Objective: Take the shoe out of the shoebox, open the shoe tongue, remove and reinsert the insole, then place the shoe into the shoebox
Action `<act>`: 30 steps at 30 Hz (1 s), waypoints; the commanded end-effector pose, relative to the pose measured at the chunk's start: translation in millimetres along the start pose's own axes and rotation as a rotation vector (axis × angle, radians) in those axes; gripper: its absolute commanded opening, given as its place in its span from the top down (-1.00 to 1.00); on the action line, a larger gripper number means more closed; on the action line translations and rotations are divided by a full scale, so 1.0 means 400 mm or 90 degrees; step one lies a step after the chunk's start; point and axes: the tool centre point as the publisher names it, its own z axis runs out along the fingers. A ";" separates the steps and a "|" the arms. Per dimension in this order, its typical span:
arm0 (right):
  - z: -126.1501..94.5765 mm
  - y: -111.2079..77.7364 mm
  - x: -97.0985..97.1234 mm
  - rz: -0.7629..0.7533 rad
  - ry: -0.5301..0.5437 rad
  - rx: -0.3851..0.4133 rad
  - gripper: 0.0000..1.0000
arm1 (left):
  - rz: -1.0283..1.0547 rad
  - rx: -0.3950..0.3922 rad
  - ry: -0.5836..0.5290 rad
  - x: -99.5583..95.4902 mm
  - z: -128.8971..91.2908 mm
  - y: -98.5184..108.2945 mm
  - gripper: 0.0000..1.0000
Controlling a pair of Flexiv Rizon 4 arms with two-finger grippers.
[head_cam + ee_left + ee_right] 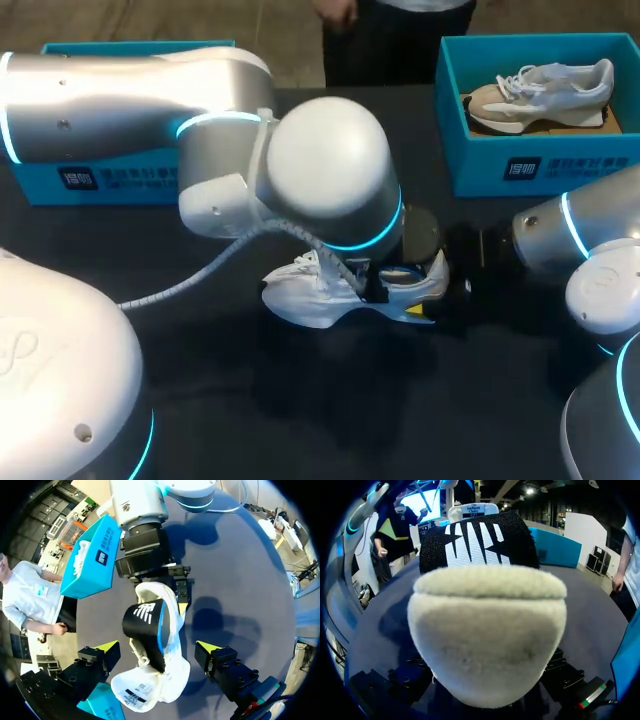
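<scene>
A white shoe (330,300) stands on the dark table (300,400) at the middle, partly under my left arm (330,170). Seen from the left wrist, a black insole (145,622) with a white logo sticks up out of the shoe (175,675), and the tongue (140,695) is folded forward. My left gripper (157,647) hangs open above the shoe, one yellow tip on each side, touching nothing. My right gripper (430,295) is at the heel and shut on it. In the right wrist view the heel (487,640) hides its fingertips, and the insole (480,540) rises behind.
An open blue shoebox (540,165) at the back right holds a second, beige and white shoe (545,90). Another blue box (100,180) stands at the back left, behind my left arm. The front of the table is bare dark cloth.
</scene>
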 end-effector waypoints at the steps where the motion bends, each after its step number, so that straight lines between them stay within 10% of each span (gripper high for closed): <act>1: 0.010 -0.008 -0.005 0.000 -0.001 0.002 1.00 | -0.002 0.003 -0.015 0.007 0.010 -0.012 -1.00; 30: 0.010 -0.008 -0.005 0.000 -0.001 0.002 1.00 | -0.042 -0.013 -0.197 0.010 0.045 -0.043 -1.00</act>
